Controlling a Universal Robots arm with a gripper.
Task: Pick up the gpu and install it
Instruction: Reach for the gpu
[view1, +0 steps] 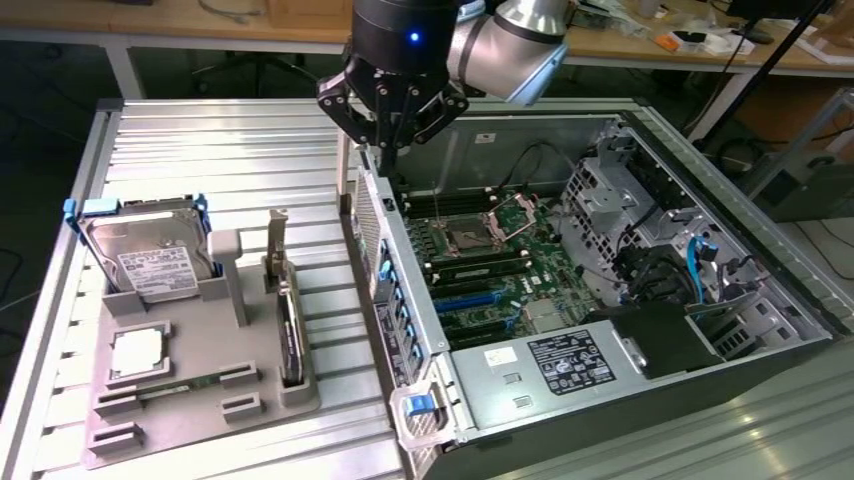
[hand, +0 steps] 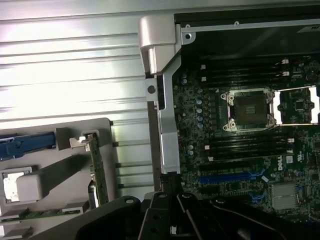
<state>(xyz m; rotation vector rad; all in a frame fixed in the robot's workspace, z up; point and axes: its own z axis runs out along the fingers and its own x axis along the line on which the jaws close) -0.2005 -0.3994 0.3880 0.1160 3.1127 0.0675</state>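
In the exterior view, the claw (view1: 387, 150) is seen pressed together, nothing between its dark fingers, hanging above the rear wall of the open computer case (view1: 400, 300). The gpu (view1: 284, 310), a thin flat board with a silver bracket end, is stood on edge in the grey moulded tray (view1: 200, 420) on the ribbed metal surface (view1: 227, 150), well apart from the claw. A white label is carried by the boxy hard drive (view1: 144, 255); its print cannot be read.

In the wrist view, the claw (hand: 170, 182) is cut off by the frame edge. The gpu (hand: 97, 170) is seen edge-on in the tray (hand: 65, 167), near the case (hand: 167, 125) wall. A square metal socket and blue slots are shown on the motherboard (hand: 225, 150).
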